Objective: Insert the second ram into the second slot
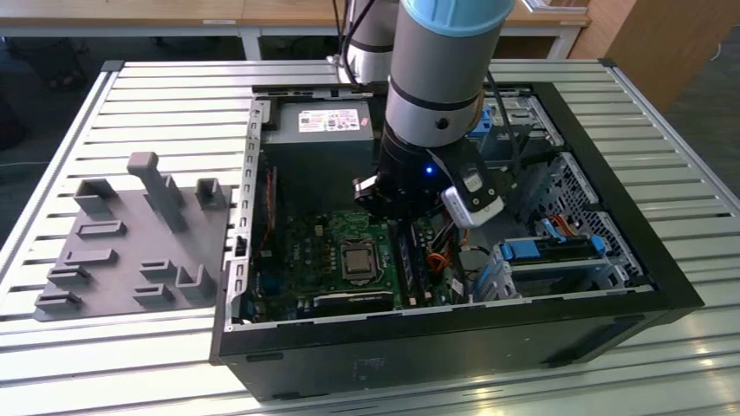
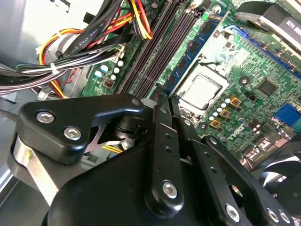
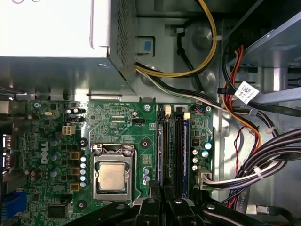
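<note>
The gripper [image 2: 168,97] is clenched. Its two black fingers [image 2: 162,132] are drawn almost together with nothing visibly pinched between them, and the tips sit right at one end of the second ram [image 2: 190,59]; whether they press on its top edge is hard to tell. That blue stick stands in the memory slot just beside the CPU socket [image 3: 112,176] on the green motherboard [image 3: 117,122]. In the exterior view the arm [image 1: 434,87] reaches straight down into the open computer case [image 1: 647,269].
</note>
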Controlling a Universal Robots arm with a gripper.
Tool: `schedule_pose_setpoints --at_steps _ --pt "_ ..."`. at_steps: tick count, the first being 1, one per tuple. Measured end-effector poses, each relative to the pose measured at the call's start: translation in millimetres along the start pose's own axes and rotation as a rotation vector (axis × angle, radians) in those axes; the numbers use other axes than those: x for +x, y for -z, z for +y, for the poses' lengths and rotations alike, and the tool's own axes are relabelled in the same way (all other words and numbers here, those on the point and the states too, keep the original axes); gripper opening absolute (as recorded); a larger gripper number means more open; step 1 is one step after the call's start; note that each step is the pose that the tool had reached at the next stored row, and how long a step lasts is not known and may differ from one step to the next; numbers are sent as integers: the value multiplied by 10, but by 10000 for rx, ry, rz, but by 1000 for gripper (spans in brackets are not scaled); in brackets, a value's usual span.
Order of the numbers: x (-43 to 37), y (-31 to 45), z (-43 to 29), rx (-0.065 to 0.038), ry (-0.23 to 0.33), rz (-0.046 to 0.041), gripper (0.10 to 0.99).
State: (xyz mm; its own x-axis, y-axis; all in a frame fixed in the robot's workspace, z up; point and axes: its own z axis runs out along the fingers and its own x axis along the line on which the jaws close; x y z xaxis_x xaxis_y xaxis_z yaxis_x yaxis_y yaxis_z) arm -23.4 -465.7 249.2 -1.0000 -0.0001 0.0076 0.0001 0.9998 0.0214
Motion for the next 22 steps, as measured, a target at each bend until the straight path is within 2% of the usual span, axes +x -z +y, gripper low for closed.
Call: schedule_pose_setpoints --at_steps 14,22 --pt "0 -31 -1 14 0 0 137" --pt "-7 -92 8 15 -50 3 137"
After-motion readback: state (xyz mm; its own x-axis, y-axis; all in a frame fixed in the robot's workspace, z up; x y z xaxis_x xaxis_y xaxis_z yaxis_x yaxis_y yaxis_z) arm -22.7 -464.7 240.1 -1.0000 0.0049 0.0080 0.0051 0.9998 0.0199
